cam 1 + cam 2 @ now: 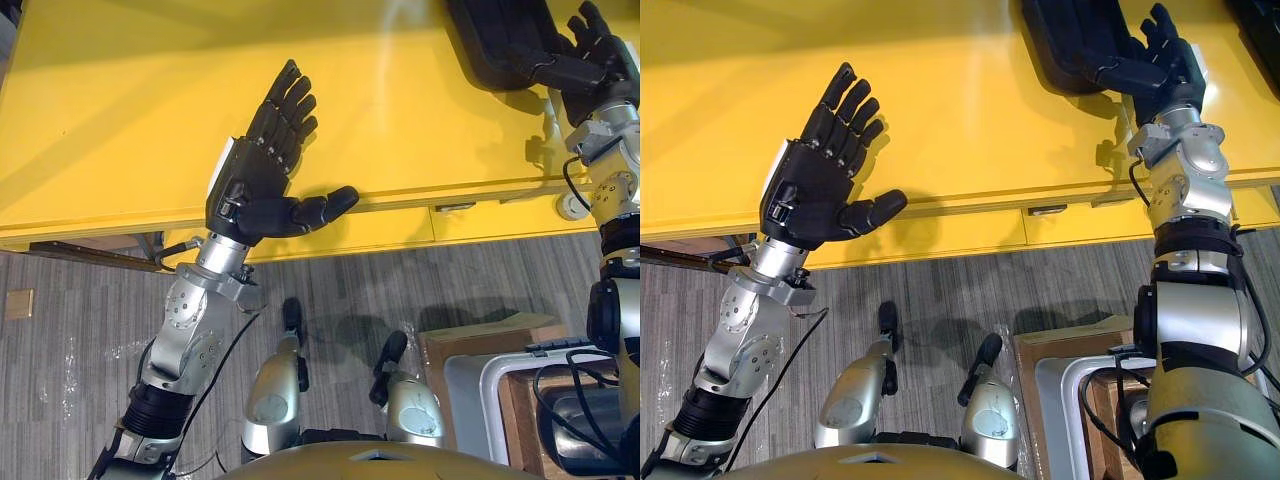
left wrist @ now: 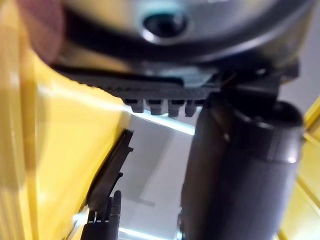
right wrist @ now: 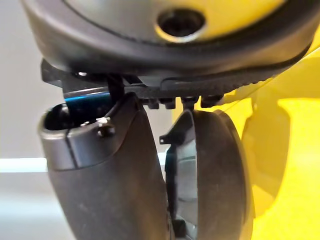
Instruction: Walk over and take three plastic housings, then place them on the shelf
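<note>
A black plastic housing (image 1: 500, 40) lies on the yellow table (image 1: 120, 120) at its far right, cut off by the picture's top edge. My right hand (image 1: 595, 60) is at the housing's right rim, with its thumb (image 1: 1118, 70) laid across the top and its fingers straight beside it. In the right wrist view the housing's curved rim (image 3: 215, 170) stands right next to the thumb (image 3: 110, 175). My left hand (image 1: 262, 165) is open and holds nothing. It hovers over the table's front edge with fingers spread, well left of the housing.
The table's front edge (image 1: 400, 205) runs across the view, with grey wood floor (image 1: 60, 330) below it. On the floor at the lower right stand a brown cardboard box (image 1: 480, 345) and a grey bin (image 1: 490, 400).
</note>
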Robot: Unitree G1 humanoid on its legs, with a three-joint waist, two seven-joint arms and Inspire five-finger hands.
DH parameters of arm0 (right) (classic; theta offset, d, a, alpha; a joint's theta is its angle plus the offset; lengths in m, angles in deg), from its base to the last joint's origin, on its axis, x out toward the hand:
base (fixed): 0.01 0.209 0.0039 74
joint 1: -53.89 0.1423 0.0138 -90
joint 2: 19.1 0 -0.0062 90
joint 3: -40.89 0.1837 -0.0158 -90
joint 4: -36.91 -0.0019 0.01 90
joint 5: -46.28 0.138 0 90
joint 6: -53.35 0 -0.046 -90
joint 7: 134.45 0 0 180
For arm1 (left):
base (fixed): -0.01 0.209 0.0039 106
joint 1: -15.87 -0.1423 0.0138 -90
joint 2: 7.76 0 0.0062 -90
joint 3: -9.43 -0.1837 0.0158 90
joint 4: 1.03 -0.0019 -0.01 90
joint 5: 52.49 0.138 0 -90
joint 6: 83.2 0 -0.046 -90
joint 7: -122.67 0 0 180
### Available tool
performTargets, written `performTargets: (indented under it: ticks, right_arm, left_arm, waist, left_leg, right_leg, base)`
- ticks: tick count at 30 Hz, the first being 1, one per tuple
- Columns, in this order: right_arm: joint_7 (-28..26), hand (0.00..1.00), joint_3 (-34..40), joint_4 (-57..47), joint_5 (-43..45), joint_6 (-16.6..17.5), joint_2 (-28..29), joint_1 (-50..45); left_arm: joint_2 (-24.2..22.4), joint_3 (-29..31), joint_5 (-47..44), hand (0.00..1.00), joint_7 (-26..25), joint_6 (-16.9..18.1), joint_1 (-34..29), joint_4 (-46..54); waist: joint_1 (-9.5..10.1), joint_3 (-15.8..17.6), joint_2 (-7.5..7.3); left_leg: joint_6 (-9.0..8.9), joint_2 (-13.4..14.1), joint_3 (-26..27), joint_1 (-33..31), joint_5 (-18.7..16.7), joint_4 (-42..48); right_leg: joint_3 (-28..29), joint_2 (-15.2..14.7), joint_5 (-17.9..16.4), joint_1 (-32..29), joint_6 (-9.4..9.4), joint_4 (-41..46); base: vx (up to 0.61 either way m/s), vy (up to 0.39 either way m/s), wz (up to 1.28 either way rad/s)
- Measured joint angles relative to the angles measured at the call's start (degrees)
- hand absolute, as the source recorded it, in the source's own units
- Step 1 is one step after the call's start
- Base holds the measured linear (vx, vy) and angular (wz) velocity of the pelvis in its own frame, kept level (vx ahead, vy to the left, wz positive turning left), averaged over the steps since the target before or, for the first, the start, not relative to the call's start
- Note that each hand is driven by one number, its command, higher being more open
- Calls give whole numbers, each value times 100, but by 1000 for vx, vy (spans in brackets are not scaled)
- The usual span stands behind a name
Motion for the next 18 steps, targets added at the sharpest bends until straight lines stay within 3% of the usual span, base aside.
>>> performTargets:
  ticks: [14, 18]
  right_arm:
    - [-660, 100, -2, -58, -11, -104, 0, -339]
    - [-791, 100, -5, -84, -11, -89, 0, -472]
  left_arm:
    - [4, -1, 44, 100, 140, -45, 0, -1]
    - [9, -1, 64, 100, 156, -66, 2, -125]
  waist:
    - [-24, -30, -56]
    - [-22, -73, -130]
  left_leg:
    - [-48, 127, 45, 95, 30, -24]
    - [-56, 145, 37, 94, 34, -21]
  right_leg:
    - [56, 108, -32, 39, -49, 46]
    - [49, 131, -32, 45, -52, 46]
  base:
    - [-22, -35, -3]
    - [4, -28, 0]
